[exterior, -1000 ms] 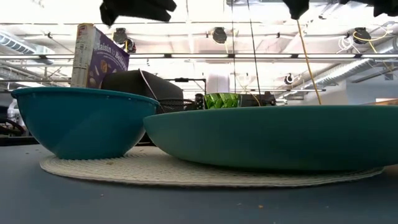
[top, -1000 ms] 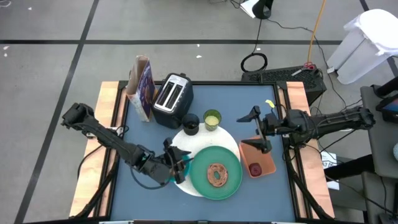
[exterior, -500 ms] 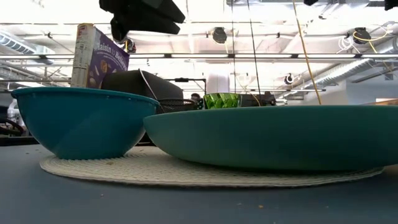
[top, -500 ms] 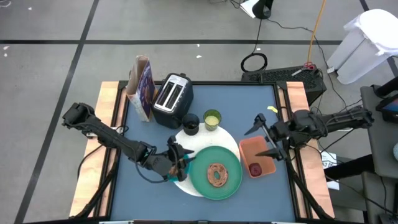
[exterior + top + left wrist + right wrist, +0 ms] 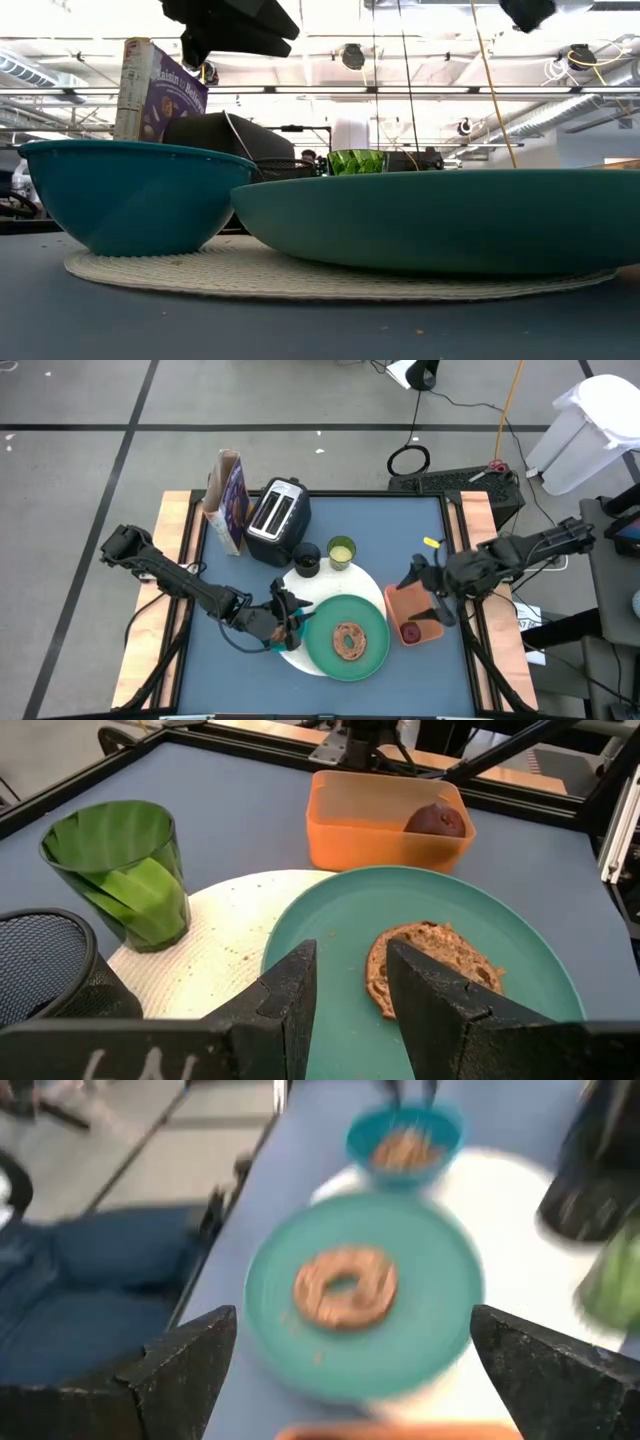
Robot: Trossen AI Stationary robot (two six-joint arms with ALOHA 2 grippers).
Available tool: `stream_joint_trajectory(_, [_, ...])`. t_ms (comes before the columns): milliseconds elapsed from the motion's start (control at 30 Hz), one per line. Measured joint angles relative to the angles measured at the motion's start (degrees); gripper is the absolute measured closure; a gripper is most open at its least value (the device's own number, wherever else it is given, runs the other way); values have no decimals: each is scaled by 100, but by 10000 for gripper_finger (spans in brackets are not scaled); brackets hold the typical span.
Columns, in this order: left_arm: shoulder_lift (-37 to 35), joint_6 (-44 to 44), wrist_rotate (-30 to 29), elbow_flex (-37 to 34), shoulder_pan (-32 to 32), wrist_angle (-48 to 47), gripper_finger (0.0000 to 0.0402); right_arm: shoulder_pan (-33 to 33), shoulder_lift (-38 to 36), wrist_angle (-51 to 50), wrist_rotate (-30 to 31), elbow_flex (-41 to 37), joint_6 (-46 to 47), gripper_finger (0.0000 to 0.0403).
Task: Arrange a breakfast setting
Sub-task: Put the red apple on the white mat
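Note:
The large green plate (image 5: 347, 638) holds a bagel (image 5: 349, 640) and lies on the white round plate (image 5: 330, 585). The small teal bowl (image 5: 130, 195) also rests on the white plate, beside the green plate; in the high view my left arm mostly covers it. The black cup (image 5: 306, 560) and the yellow-green cup (image 5: 341, 551) stand at the white plate's far edge. The small red fruit (image 5: 410, 631) lies in the orange tray (image 5: 413, 612). My left gripper (image 5: 286, 608) is open and empty above the bowl. My right gripper (image 5: 426, 596) is wide open and empty above the tray. The spoon is out of view.
A silver-black toaster (image 5: 278, 518) and a cereal box (image 5: 228, 500) stand at the far left of the blue table. Bare blue table surface (image 5: 400, 525) lies at the far right, and wooden rails (image 5: 478, 520) run along both sides.
My right gripper has gone toward the table's near edge, from beyond the orange tray to above it, and has turned as it went. My left gripper has stayed almost in place, over the bowl. No object has moved.

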Motion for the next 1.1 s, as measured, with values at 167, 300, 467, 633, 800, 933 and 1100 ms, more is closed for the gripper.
stream_joint_trajectory(167, [0,0,0,0,0,0,272,367,255,-783,-14,8,314,7])
stream_joint_trajectory(300, [0,0,0,0,0,1,272,584,400,-882,-18,10,534,7])
stream_joint_trajectory(467, [0,-70,0,0,0,2,272,751,573,-860,-1,-108,613,7])
stream_joint_trajectory(633, [0,-96,0,0,0,2,272,872,731,-875,1,-589,653,7])
stream_joint_trajectory(800, [0,-104,0,1,0,4,272,878,797,-740,3,-1036,654,7])
stream_joint_trajectory(933, [0,-111,0,2,0,39,272,878,795,-502,3,-1285,654,7])
stream_joint_trajectory(1100, [0,-111,0,2,0,36,272,878,795,-219,3,-1539,653,7])
